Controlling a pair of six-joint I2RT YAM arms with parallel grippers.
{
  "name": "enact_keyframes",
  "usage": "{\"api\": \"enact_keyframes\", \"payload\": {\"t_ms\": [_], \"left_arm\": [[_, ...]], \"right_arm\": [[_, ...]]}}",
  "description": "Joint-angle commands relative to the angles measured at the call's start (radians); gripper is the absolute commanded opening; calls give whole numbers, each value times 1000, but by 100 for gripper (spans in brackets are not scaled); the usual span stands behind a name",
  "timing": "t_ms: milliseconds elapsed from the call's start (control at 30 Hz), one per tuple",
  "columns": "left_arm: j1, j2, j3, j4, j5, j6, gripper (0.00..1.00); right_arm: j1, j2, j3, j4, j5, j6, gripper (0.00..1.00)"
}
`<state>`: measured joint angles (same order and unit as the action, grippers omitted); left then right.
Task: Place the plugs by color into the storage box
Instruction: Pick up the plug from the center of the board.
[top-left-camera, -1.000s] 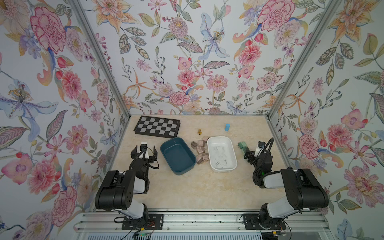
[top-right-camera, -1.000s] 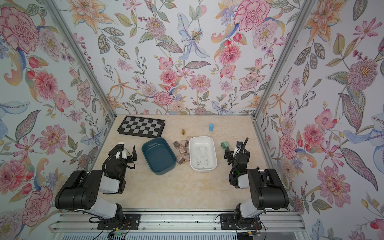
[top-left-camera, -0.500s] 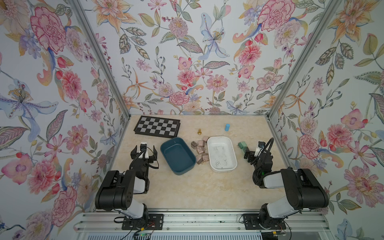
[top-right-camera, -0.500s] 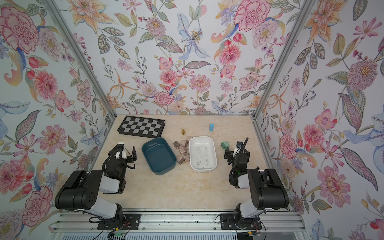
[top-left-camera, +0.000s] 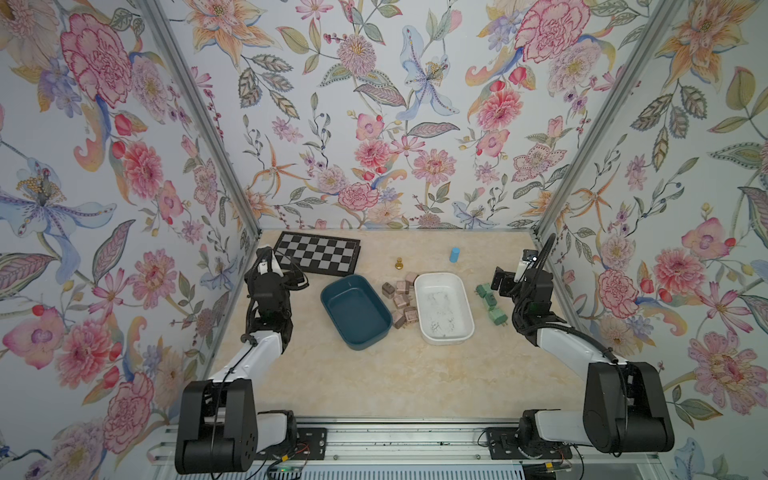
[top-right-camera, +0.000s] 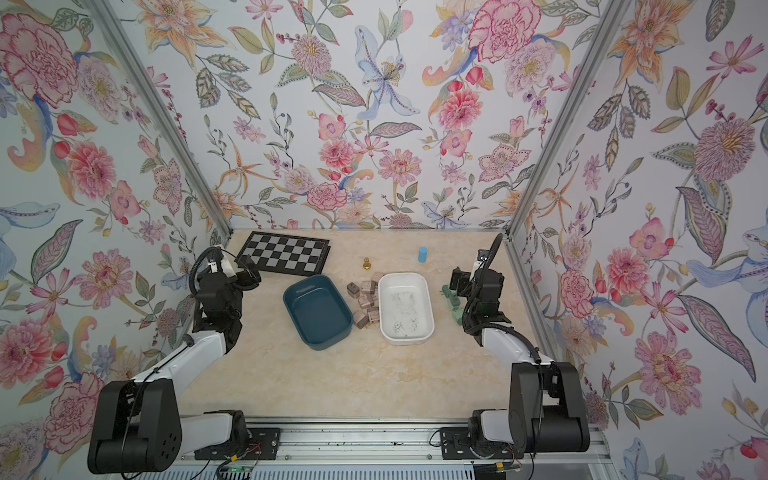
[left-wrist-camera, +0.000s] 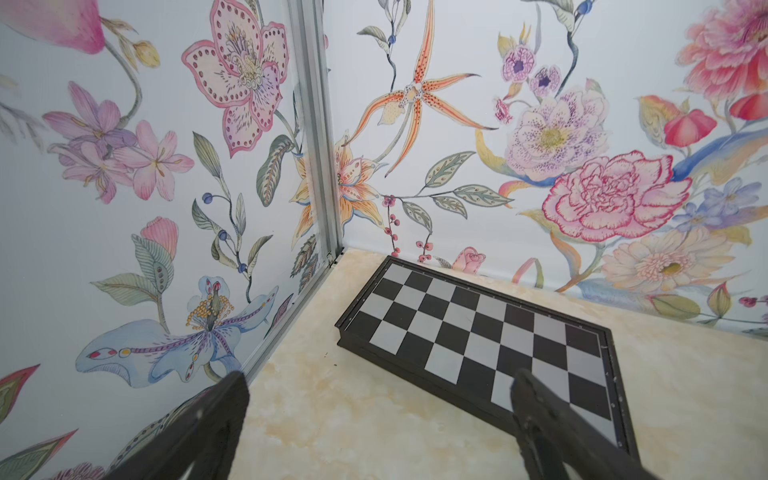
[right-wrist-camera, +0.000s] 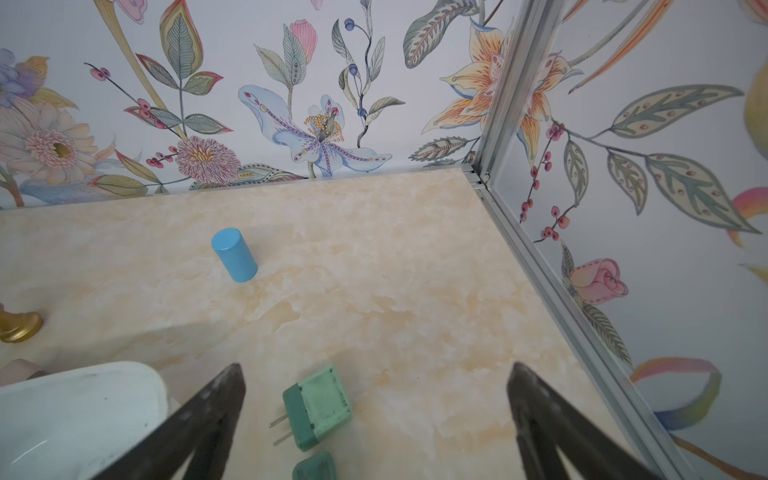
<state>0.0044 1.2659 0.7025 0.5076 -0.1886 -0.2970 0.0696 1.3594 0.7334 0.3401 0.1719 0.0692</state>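
Note:
Two empty storage boxes stand mid-table in both top views: a dark blue one (top-left-camera: 356, 313) and a white one (top-left-camera: 442, 307). Several brownish-pink plugs (top-left-camera: 401, 300) lie in a cluster between them. Green plugs (top-left-camera: 491, 302) lie just right of the white box. My right gripper (top-left-camera: 509, 270) hovers open over the green plugs; in the right wrist view one green plug (right-wrist-camera: 322, 405) lies on its side between the fingers, apart from both. My left gripper (top-left-camera: 279, 266) stands open and empty at the far left, by the chessboard corner.
A folded chessboard (top-left-camera: 318, 253) lies at the back left, under one left finger (left-wrist-camera: 540, 407) in the left wrist view. A gold pawn (top-left-camera: 399, 263) and a blue cylinder (top-left-camera: 454, 254) stand behind the boxes. Walls close in on both sides.

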Motion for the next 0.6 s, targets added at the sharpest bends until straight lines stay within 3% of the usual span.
{"api": "enact_keyframes", "payload": {"t_ms": [0, 100, 233, 300, 567], "left_arm": [[-25, -7, 124, -541, 67, -260, 99], [-87, -15, 152, -679, 131, -373, 99], [-216, -10, 141, -757, 130, -438, 99], [-259, -4, 117, -756, 127, -459, 99], [-312, 33, 36, -691, 131, -480, 99]], "right_arm": [[51, 11, 107, -432, -37, 60, 100], [72, 44, 200, -616, -42, 91, 100], [-2, 130, 297, -800, -162, 148, 100], [-29, 169, 332, -868, -164, 158, 100], [-61, 249, 374, -993, -219, 139, 96]]}}
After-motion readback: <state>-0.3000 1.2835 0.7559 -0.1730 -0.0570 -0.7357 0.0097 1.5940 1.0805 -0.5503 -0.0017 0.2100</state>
